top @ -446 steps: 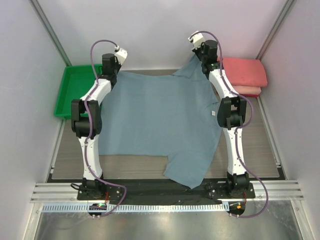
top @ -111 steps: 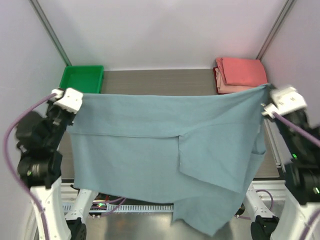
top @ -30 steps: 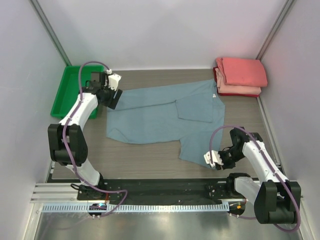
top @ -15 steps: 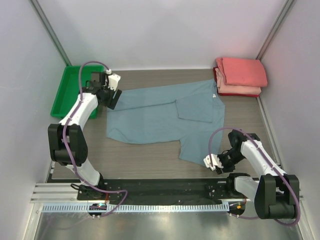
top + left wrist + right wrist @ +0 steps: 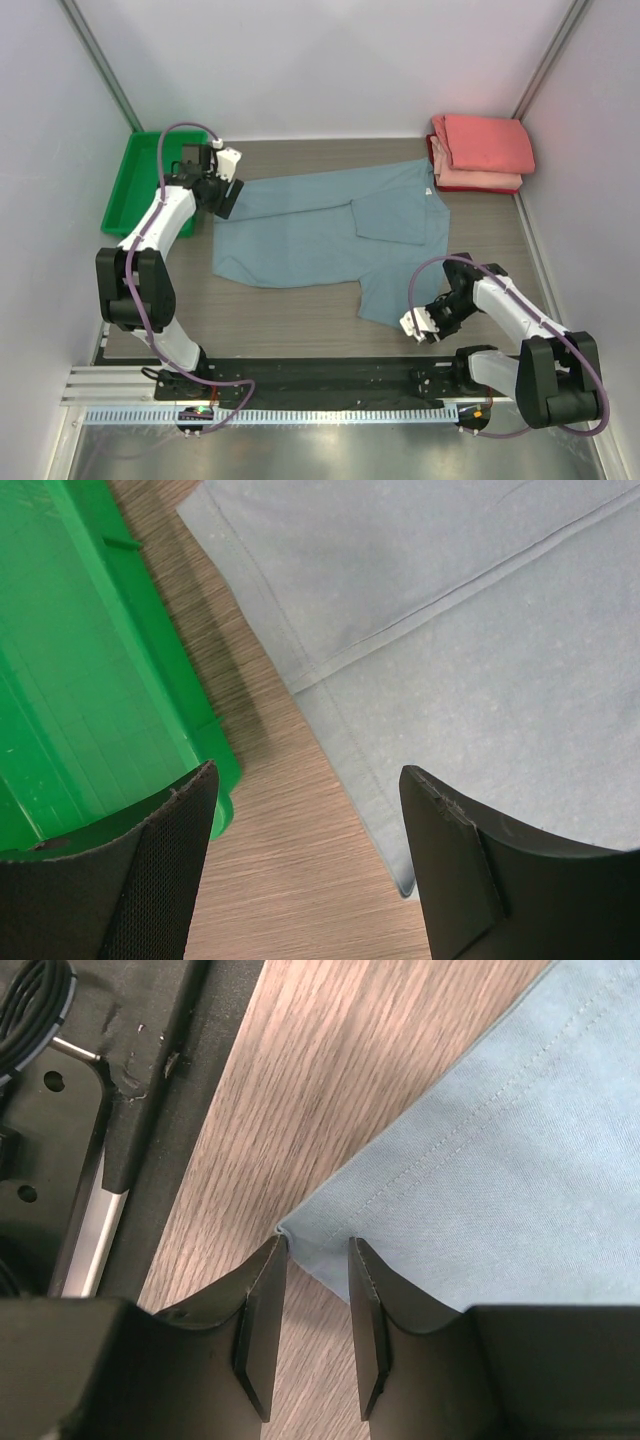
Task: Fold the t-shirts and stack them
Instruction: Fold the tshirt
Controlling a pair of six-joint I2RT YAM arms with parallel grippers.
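Left gripper [image 5: 222, 190] raised and right gripper [image 5: 420, 325] low at opposite edges of blue-grey t-shirt [image 5: 320, 225], flat mid-table.
10 o'clock: beside green tray [image 5: 135, 190], fingers wide, empty, over shirt edge. 5 o'clock: fingers narrow, straddling hem corner; contact possibly none. 1 o'clock: pink t-shirts [image 5: 482, 150], folded, stacked.

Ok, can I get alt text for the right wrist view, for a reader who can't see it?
The right pincer, its two dark fingers a narrow gap apart, hangs over the stitched corner of the blue-grey t-shirt, which lies flat on the wood-grain table. A black mounting plate fills the upper left.
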